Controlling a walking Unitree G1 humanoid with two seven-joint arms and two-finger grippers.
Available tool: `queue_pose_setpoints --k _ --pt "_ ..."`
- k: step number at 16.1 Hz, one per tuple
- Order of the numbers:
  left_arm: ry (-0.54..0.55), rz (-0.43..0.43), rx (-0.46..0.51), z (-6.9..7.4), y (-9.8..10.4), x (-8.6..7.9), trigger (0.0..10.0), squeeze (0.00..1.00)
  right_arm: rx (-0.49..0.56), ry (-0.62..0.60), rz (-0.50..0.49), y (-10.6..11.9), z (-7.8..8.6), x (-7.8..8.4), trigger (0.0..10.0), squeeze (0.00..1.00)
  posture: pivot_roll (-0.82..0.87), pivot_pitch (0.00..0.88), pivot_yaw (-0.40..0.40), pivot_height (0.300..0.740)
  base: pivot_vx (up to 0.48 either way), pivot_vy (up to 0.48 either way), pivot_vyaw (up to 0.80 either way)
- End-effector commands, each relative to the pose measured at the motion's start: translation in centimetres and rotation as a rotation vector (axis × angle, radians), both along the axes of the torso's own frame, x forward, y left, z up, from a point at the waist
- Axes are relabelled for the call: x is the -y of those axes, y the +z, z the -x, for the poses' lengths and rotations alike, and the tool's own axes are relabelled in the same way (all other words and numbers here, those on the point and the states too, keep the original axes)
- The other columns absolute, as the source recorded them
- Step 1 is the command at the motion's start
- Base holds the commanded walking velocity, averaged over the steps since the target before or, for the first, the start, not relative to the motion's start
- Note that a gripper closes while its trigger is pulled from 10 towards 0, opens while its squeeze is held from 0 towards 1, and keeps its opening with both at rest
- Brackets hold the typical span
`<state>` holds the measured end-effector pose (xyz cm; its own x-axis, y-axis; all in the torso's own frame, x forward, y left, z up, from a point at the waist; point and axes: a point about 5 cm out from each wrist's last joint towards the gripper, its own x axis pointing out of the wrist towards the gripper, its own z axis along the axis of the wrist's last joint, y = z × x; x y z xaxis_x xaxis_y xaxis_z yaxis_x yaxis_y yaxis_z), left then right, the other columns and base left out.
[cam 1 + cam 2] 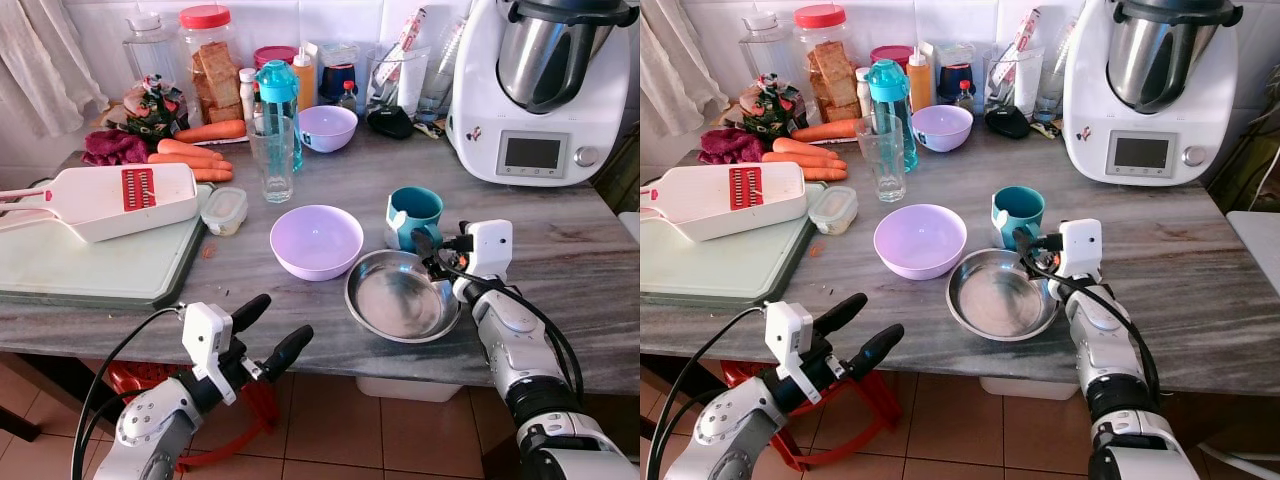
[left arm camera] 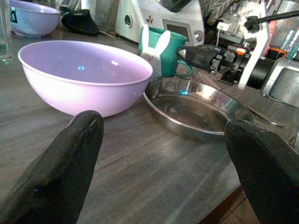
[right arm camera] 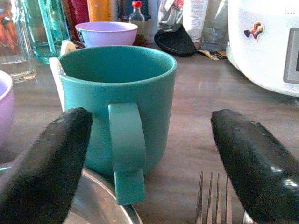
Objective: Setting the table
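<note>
Nearest the robot, the left gripper (image 1: 262,333) hangs just off the front edge of the counter (image 1: 560,250), its fingers spread apart and holding nothing, aimed toward the lilac bowl (image 1: 316,240) and the steel plate (image 1: 400,296) beside it. The steel plate lies near the counter's front edge; it is shallow, shiny and stiff, probably light and slick, so its thin raised rim looks like the only place to pinch it. The right gripper (image 3: 149,154) hovers at the plate's far rim with its fingers wide apart, pointed at the teal mug (image 3: 117,112), which stands upright just behind the plate with its handle turned toward the fingers. The mug looks like glazed ceramic, rigid, weightier than the plate and breakable; the handle or the wall on either side would take a grip. A fork (image 3: 212,198) seems to lie beside the mug, though only its tines can be made out. Farther back stand a drinking glass (image 1: 272,157), a second lilac bowl (image 1: 327,127) and a white kitchen machine (image 1: 540,90).
</note>
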<state>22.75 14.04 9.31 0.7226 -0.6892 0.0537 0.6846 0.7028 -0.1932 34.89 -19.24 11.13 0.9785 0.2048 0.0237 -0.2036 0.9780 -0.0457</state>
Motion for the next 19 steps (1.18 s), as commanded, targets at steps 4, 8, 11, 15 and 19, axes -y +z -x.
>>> queue_pose_setpoints --k 4,8,11,15,19 --pt "0.023 -0.012 0.019 -0.3 0.0 -0.3 10.0 0.00 0.120 0.034 0.003 2.3 -0.4 -1.4 10.0 1.00 0.04 0.025 0.038 0.740 0.000 0.000 0.00" --pt "0.031 -0.007 0.019 -0.3 -0.2 -0.3 10.0 0.00 0.176 0.075 -0.003 3.0 0.4 -2.9 10.0 1.00 0.03 0.011 0.033 0.740 0.000 0.000 0.00" --pt "0.122 -0.034 0.025 -1.0 -0.8 -1.1 10.0 0.00 0.202 0.092 -0.014 3.3 1.1 -3.5 10.0 1.00 0.03 0.000 0.034 0.740 0.000 0.000 0.00" --pt "0.343 -0.142 0.062 -2.6 -1.3 -3.0 10.0 0.00 0.231 0.065 -0.027 3.3 4.8 -4.4 10.0 0.00 0.02 0.000 0.048 0.740 0.000 0.000 0.00" --pt "0.460 -0.206 0.088 -3.5 -1.8 -3.6 10.0 0.00 0.193 0.100 -0.009 2.7 6.7 -5.4 10.0 0.00 0.01 0.000 0.059 0.740 0.000 0.000 0.55"
